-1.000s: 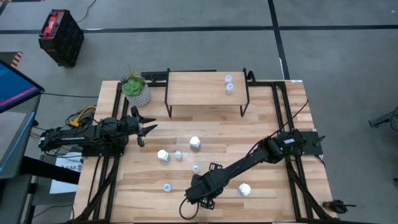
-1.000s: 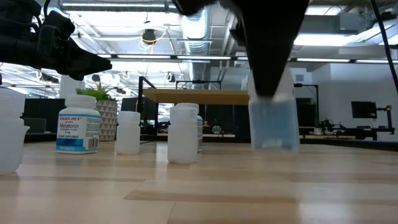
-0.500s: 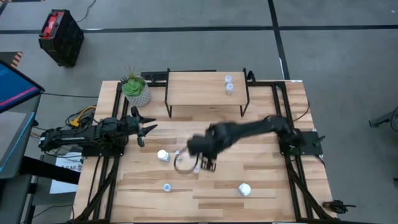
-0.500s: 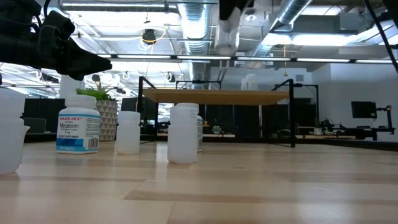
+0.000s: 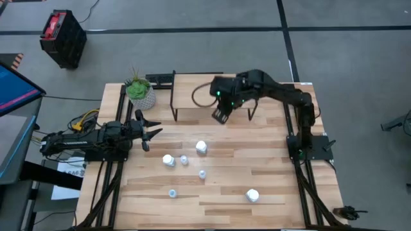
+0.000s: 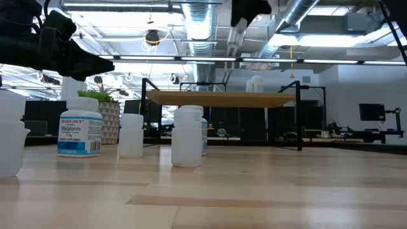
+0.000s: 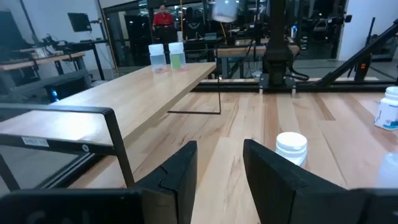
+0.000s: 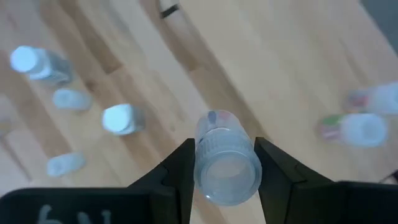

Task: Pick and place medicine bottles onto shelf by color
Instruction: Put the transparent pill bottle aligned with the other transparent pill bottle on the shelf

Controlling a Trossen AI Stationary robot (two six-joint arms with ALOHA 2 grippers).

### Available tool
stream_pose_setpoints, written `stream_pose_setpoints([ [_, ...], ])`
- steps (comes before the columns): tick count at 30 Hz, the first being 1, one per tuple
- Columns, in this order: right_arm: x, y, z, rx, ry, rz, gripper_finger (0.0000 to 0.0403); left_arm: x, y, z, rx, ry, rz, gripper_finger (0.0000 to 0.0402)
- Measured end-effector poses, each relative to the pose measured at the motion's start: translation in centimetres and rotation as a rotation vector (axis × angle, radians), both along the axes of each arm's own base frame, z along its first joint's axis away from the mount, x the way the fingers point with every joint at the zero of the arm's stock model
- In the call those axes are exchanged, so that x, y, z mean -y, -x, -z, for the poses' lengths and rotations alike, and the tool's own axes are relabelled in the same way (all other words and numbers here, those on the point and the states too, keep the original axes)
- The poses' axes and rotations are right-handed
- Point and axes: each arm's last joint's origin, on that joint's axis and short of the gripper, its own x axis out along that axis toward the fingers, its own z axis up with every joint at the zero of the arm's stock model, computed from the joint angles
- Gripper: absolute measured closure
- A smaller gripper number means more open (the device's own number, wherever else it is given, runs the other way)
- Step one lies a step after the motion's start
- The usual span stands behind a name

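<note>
- My right fingers (image 8: 225, 163) clasp a translucent medicine bottle (image 8: 226, 158), raised above the shelf (image 5: 192, 90).
- My left fingers (image 7: 219, 180) wait slightly parted, holding nothing, near the desk's (image 5: 270, 179) left edge.
- Two bottles (image 7: 166, 56) stand on the shelf.

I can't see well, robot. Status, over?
Right gripper shut on a pale bottle, above the shelf. Left gripper waiting at table's left. Nothing blocking.

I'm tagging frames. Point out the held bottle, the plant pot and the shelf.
held bottle (image 8: 227, 168), right wrist view, its cap between the fingers.
plant pot (image 5: 142, 99), high view, white side.
shelf (image 5: 196, 93), high view, wooden board.
</note>
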Motion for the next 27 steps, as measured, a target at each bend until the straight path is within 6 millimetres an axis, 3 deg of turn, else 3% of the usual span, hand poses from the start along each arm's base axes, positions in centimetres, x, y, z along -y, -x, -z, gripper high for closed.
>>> stream_pose_setpoints([
  [9,4.7,1.2,0.0,-0.002,-0.045,0.038,0.0261,0.0,0.0,0.0,-0.012,-0.046,0.002,0.0281],
  [27,9.2,2.9,0.3,-0.048,-0.003,-0.019,0.0265,0.0,0.0,0.0,-0.008,-0.027,0.001,0.0281],
])
